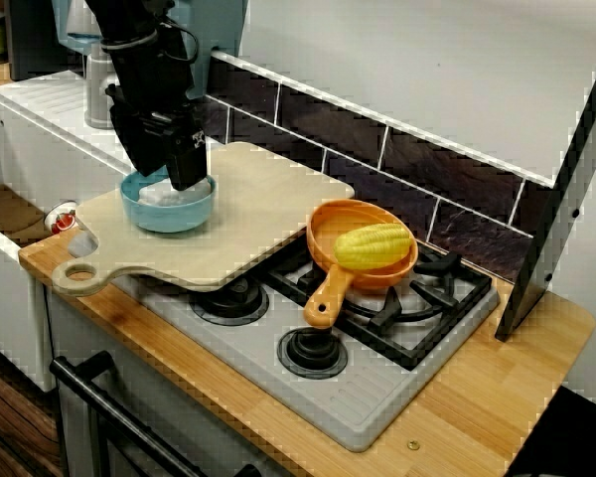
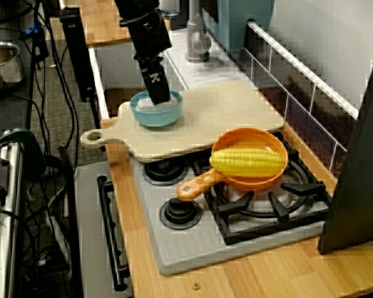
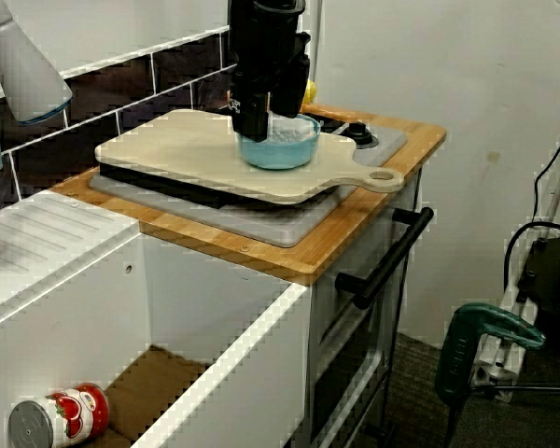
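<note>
Blue bowl (image 1: 169, 214) on the pale cutting board (image 1: 268, 214), toward its handle end, directly beneath the black hand (image 1: 184, 181). Hand pointing straight down, tips inside the bowl's rim, at or on the white lump (image 1: 156, 196) within. Fingers apart, fingertips hidden by the bowl wall and the hand's own body. Board across the stove (image 1: 377, 388) on the wooden surface (image 1: 497, 388). Well apart, off to one side, an orange pan (image 1: 328, 221) with yellow corn (image 1: 373, 245) in it.
</note>
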Controlling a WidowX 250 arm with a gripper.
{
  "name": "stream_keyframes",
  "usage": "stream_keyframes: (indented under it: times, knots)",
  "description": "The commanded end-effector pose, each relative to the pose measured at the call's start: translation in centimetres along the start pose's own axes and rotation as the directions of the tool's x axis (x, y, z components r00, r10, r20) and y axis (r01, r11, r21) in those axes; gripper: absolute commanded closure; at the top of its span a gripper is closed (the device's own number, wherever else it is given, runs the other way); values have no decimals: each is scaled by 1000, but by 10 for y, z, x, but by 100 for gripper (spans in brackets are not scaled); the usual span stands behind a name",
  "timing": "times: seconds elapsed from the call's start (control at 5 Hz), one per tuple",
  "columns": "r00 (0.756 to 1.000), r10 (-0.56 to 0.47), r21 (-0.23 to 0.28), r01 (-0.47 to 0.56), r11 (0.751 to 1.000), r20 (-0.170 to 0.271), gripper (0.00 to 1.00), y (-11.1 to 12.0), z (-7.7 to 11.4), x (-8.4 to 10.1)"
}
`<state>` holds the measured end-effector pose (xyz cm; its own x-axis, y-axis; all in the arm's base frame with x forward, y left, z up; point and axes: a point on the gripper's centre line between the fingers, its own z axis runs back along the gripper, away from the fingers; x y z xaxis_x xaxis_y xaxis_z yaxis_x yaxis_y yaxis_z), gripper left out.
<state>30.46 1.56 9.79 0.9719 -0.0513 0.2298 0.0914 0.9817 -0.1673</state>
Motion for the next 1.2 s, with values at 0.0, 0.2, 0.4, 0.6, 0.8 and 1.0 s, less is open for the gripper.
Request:
stream_keyframes:
  times: [0.0, 0.2, 0.4, 0.6, 0.8, 1.0]
  knots:
    - [1000, 11, -6, -11, 1000, 25, 0, 3, 9, 1]
    - [1000, 10, -12, -10, 1000, 28, 0, 2, 13, 1]
    - [999, 12, -17, -11, 1000, 29, 0, 2, 16, 2]
    - [1000, 9, -17, -8, 1000, 29, 0, 1, 16, 1]
    - [999, 8, -20, -7, 1000, 33, 0, 1, 18, 1]
    - [999, 8, -21, -8, 1000, 35, 0, 1, 19, 2]
